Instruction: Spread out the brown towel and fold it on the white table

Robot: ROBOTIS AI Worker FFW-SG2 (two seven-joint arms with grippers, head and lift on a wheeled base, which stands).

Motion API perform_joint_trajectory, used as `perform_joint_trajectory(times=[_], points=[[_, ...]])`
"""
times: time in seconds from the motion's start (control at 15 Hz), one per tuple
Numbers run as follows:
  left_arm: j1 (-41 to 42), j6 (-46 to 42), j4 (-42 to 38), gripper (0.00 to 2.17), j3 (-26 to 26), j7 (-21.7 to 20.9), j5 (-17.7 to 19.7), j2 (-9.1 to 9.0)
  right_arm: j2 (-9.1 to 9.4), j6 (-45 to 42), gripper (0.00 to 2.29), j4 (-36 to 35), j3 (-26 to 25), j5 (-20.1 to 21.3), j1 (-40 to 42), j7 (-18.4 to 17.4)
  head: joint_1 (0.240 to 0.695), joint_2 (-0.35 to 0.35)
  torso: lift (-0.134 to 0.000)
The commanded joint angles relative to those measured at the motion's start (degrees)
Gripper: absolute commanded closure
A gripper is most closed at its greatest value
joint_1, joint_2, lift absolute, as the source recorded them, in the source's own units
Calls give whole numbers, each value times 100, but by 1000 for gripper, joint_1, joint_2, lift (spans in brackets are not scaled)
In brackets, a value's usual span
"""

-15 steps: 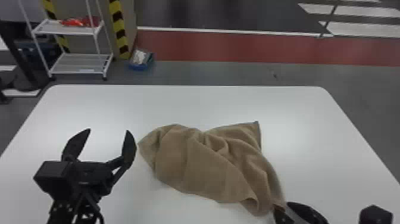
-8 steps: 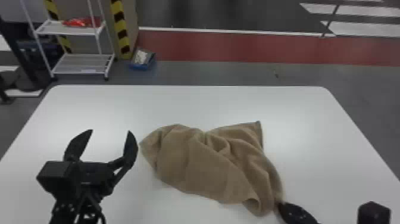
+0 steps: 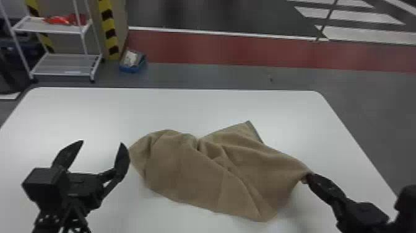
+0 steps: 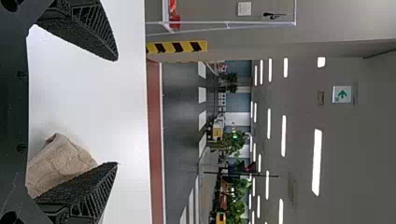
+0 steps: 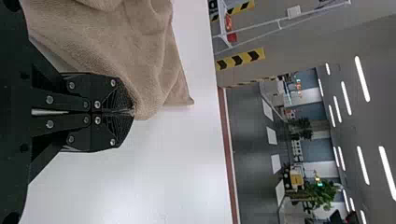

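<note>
Brown terry, by the look of it, the towel (image 3: 198, 173) lies rumpled across the middle of the white table (image 3: 154, 108), and we would expect it to be light, soft and limp, with nothing in it to break. The looped pile should give our pads good grip, so slipping worries us less than pinching too many layers at once. Our right gripper (image 5: 132, 112) has its fingers closed on a bit of the towel's right side, gathered into a small peak at the tips. Our left gripper (image 3: 102, 143) stands wide open with nothing between its fingers, just beside the towel's left end; whether the nearer finger touches the cloth, we cannot tell. Cloth this floppy will not push flat; we judge it must be drawn out from its corners, by two holds pulling gently apart. For the second hold we would favour the left end (image 3: 137, 153), taken thinly at the very edge, or the far corner (image 3: 248, 125), where a hem shows. Gripped mid-cloth, it would only bunch up deeper.
</note>
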Motion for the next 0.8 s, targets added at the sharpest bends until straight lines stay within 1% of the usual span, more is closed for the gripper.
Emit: perform_joint_trajectory(times=[0.0, 0.07, 0.2, 0.33, 0.47, 0.6, 0.73], points=[[-49, 63, 53, 80, -15, 2, -22, -10, 11, -50, 1595, 314, -192, 25, -260, 0, 695, -177, -124], [-110, 221, 123, 80, -42, 2, -22, -19, 20, -68, 1595, 463, -245, 60, -331, 0, 695, -202, -124], [-224, 291, 273, 80, -94, 11, -22, -28, 20, -121, 1595, 744, -403, 60, -419, -9, 695, -220, -124], [-330, 818, 316, 90, -165, 2, -13, -37, 29, -121, 1598, 982, -588, 60, -542, -36, 695, -241, -124], [-374, 1029, 334, 90, -217, 2, -40, -37, 29, -138, 1595, 1193, -825, 60, -665, -71, 695, -281, -124], [-409, 1082, 378, 90, -252, -60, -40, -37, 29, -121, 1595, 1386, -1027, 60, -805, -80, 695, -316, -124], [-479, 1082, 483, 90, -261, -68, -40, -37, 11, -121, 1595, 1439, -1089, 60, -814, -80, 695, -350, -124]])
